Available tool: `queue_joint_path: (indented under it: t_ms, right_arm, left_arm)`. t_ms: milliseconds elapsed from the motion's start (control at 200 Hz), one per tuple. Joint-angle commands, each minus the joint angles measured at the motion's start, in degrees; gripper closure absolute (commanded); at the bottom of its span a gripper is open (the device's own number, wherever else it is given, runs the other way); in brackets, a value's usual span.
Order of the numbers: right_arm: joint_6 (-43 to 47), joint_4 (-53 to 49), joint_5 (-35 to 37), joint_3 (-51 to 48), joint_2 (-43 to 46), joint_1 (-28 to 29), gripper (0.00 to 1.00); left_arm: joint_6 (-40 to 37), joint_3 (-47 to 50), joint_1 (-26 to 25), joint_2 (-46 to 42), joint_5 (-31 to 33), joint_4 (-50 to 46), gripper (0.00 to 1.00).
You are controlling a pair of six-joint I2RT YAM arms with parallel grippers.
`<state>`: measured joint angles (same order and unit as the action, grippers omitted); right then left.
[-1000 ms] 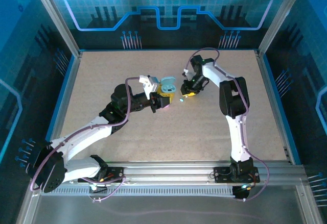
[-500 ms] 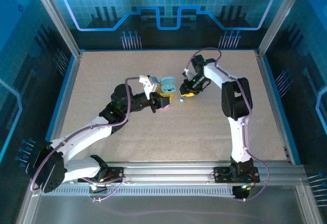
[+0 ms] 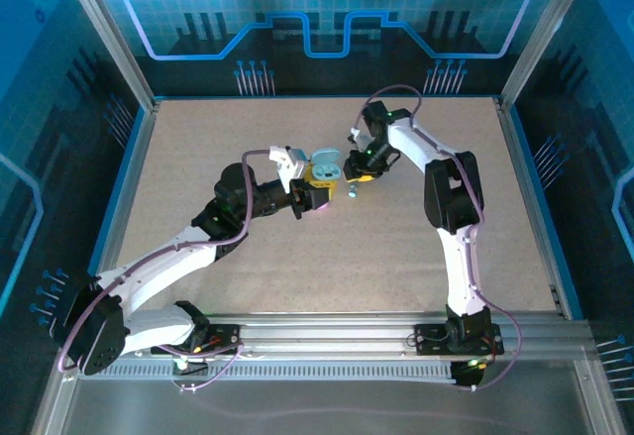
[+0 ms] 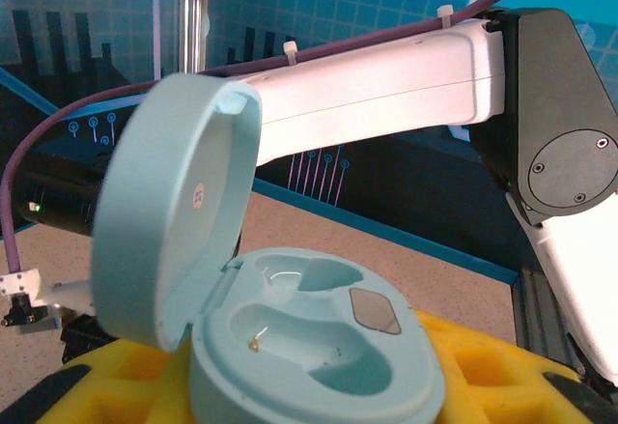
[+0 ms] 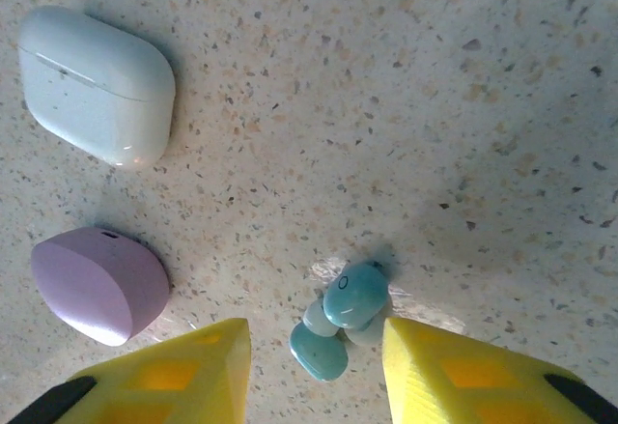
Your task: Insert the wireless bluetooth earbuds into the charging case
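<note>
My left gripper (image 4: 309, 400) is shut on the open teal charging case (image 4: 319, 347), its yellow fingers (image 4: 483, 366) on both sides of the base. The lid (image 4: 164, 212) stands up at the left and both sockets are empty. From above, the case (image 3: 326, 165) sits at mid table above my left gripper (image 3: 319, 185). Two teal earbuds (image 5: 355, 295) (image 5: 322, 354) lie touching each other on the table. My right gripper (image 5: 311, 339) hangs open over them, and its yellow fingers (image 5: 183, 366) touch neither. From above, the right gripper (image 3: 355, 171) is just right of the case, with the earbuds (image 3: 352, 194) below it.
A closed white case (image 5: 95, 86) and a closed purple case (image 5: 97, 284) lie on the speckled table (image 5: 435, 105) left of the earbuds. The right arm's white link (image 4: 386, 86) crosses close behind the teal case. Blue-edged walls (image 3: 127, 158) ring the table.
The right gripper has shifted left, closer to the teal case. The left arm and the case have stayed still.
</note>
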<state>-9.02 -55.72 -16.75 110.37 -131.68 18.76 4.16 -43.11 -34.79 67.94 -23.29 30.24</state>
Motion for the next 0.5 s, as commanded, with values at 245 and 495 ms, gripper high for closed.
queue_joint_path:
  t_ms: [245,495]
  right_arm:
    - [-3.9,-3.8,5.2,4.4,-5.6,2.6,0.59]
    - [-5.3,-5.2,8.3,5.5,-6.3,3.3,0.7]
  left_arm:
    - [-0.5,0.4,-0.6,-1.8,0.9,0.6,0.7]
    - [-0.6,0.6,-0.6,-2.1,1.0,0.5,0.7]
